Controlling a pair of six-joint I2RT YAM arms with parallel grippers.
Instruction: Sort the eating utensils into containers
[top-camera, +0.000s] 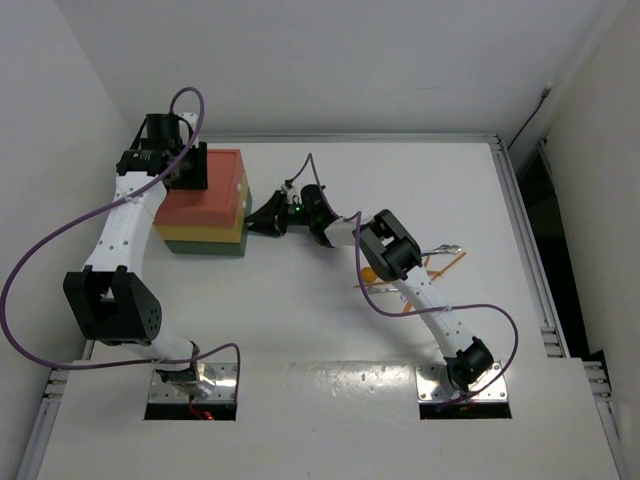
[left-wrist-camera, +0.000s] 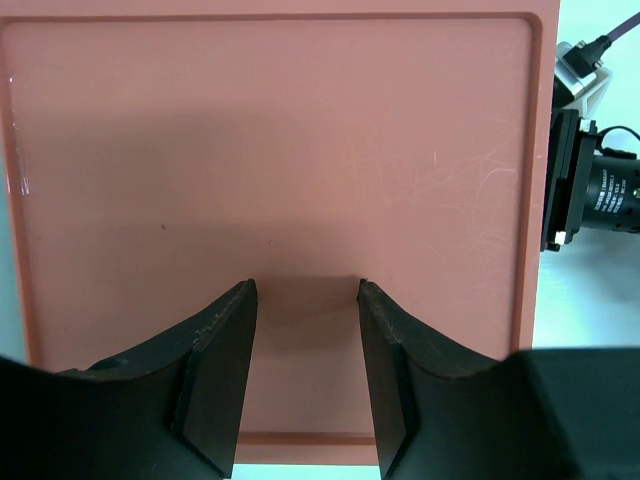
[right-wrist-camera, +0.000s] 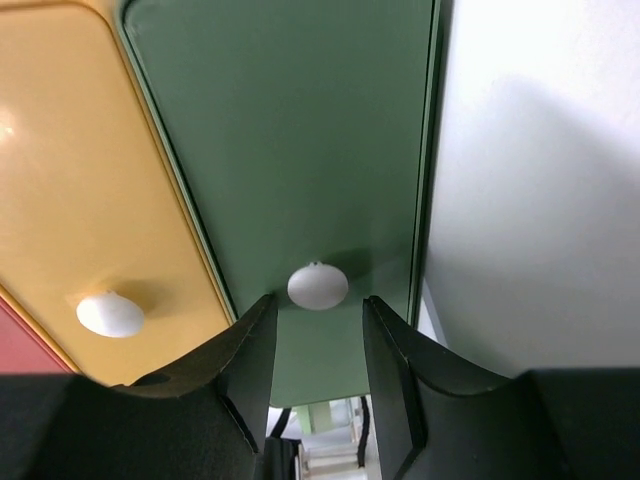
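The containers are one block of stacked drawers (top-camera: 207, 200) with a red-orange top, yellow middle and green bottom. My left gripper (top-camera: 195, 170) hovers open and empty over the red-orange top (left-wrist-camera: 300, 150), fingertips (left-wrist-camera: 245, 300) close to the lid. My right gripper (top-camera: 258, 222) is open at the block's right face. Its fingers (right-wrist-camera: 250, 340) flank the space just below the white knob (right-wrist-camera: 318, 286) of the green drawer (right-wrist-camera: 300, 130). The yellow drawer (right-wrist-camera: 70, 170) with its own knob (right-wrist-camera: 110, 313) lies beside it. Orange utensils (top-camera: 440, 265) and a silver spoon (top-camera: 446, 247) lie on the table behind my right arm.
The right arm's wrist camera (left-wrist-camera: 600, 190) shows just past the lid's right edge in the left wrist view. White walls close in the table (top-camera: 300, 330) on the left and back; a rail (top-camera: 525, 230) runs along its right edge.
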